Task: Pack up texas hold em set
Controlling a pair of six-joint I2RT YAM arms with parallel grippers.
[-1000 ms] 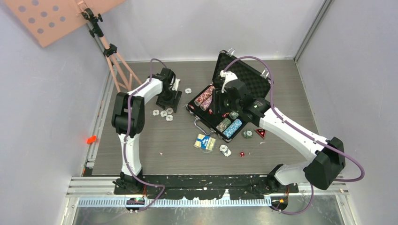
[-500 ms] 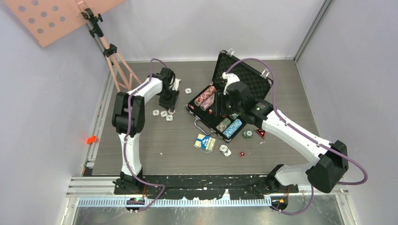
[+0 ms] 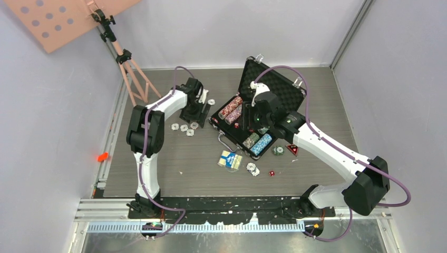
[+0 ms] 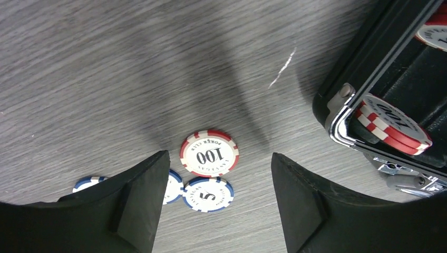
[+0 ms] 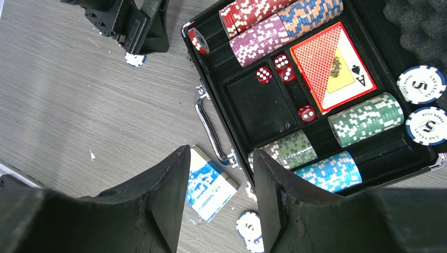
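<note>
Case (image 5: 258, 108) sits open on counter (image 3: 174, 158), lid up at far side. Inside: red, purple and orange-blue chip rows (image 5: 274, 26) at one end, red deck (image 5: 332, 66) face up showing ace of spades, dice (image 5: 307, 113) in the middle slots, green and light-blue rows (image 5: 337, 142) at the other end, one slot bare. Two loose blue-white chips (image 5: 421, 84) lie at the lid side of the case. A short red-white stack (image 4: 392, 124) sits in the corner slot nearest the left arm. Left fingers (image 4: 142, 205) are spread wide, holding nothing, over the counter just beside that corner. 100 chip (image 4: 209, 153) lies on the counter between them in view, with 5 chip (image 4: 209, 193) just beside it and another blue chip partly hidden by a finger. Right fingers (image 5: 168, 205) are half open, empty, above the handle (image 5: 211, 129) side of the case. Blue deck (image 5: 211, 182) lies on the counter just beside the handle. More chips (image 3: 253, 168) are scattered on the counter nearby.
</note>
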